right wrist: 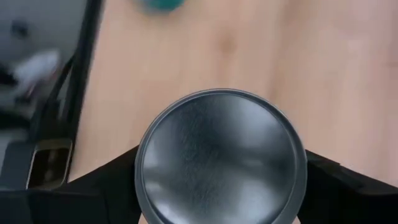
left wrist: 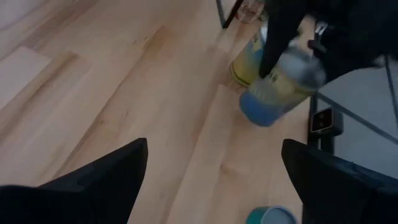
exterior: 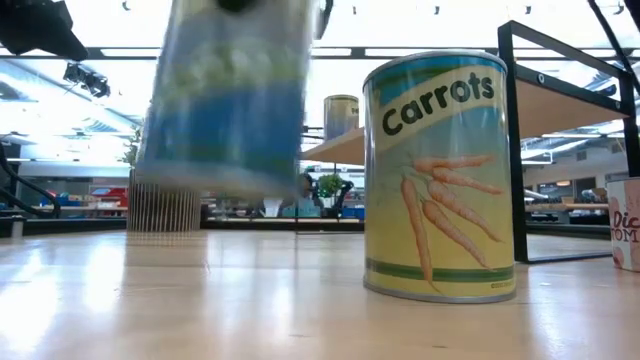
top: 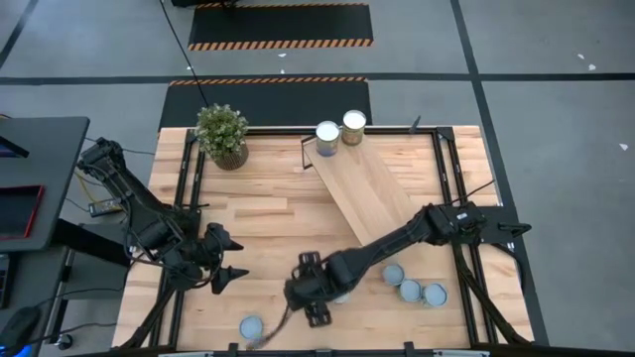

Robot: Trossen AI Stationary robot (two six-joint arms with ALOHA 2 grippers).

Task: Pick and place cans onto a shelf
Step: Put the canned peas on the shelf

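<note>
My right gripper (top: 313, 295) is shut on a blue-and-green can (exterior: 225, 95), held above the table near its front middle; the can's silver top (right wrist: 221, 155) fills the right wrist view. A yellow carrots can (exterior: 440, 175) stands on its base on the table beside it. Two cans (top: 339, 129) stand on the far end of the light-wood shelf (top: 362, 193). Three cans (top: 412, 288) stand on the table at the front right, and one can (top: 251, 327) stands near the front edge. My left gripper (top: 236, 260) is open and empty at the front left. My right gripper pinches the can's round side wall near its top (left wrist: 283, 74) between its two fingers (right wrist: 121, 171), one on each side. The fingers come from above, pointing down. The can hangs below them, slightly tilted, its bottom clear of the table.
A potted plant (top: 221, 134) stands at the far left corner. The shelf's black end bracket (exterior: 515, 140) rises right of the carrots can. A tomato can (exterior: 625, 225) shows at the low view's right edge. Bare tabletop (top: 268, 213) lies between the arms.
</note>
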